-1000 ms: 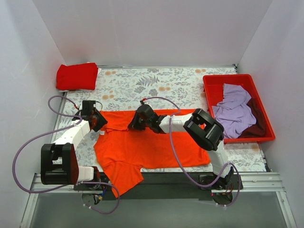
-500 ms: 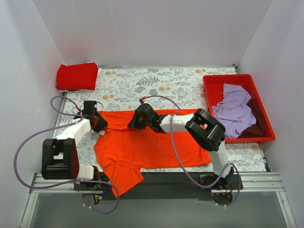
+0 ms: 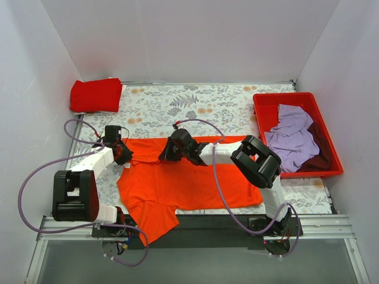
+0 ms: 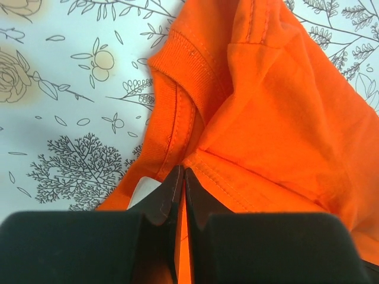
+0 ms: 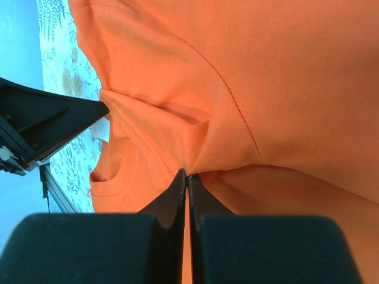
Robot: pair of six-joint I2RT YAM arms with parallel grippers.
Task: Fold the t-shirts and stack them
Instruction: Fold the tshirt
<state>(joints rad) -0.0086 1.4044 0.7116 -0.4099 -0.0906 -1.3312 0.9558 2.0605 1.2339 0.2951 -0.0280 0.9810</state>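
The bright orange t-shirt (image 3: 189,183) lies spread on the floral table, one sleeve hanging over the near edge. My left gripper (image 3: 121,155) is shut on its cloth by the collar (image 4: 172,112). My right gripper (image 3: 166,152) is shut on a pinch of the same shirt (image 5: 237,89) near its far edge. A folded red t-shirt (image 3: 96,94) sits at the far left corner. The lavender t-shirt (image 3: 291,139) lies in the red bin (image 3: 269,102) on top of the dark maroon t-shirt (image 3: 320,152).
The floral table cover (image 3: 195,106) runs behind the orange shirt. White walls close in the left, back and right. The red bin stands at the right edge. Purple cables loop from both arms near the front rail.
My left arm has shifted slightly, its cable loop changing shape. My left gripper has closed and my right stays shut on the orange shirt, which has barely moved.
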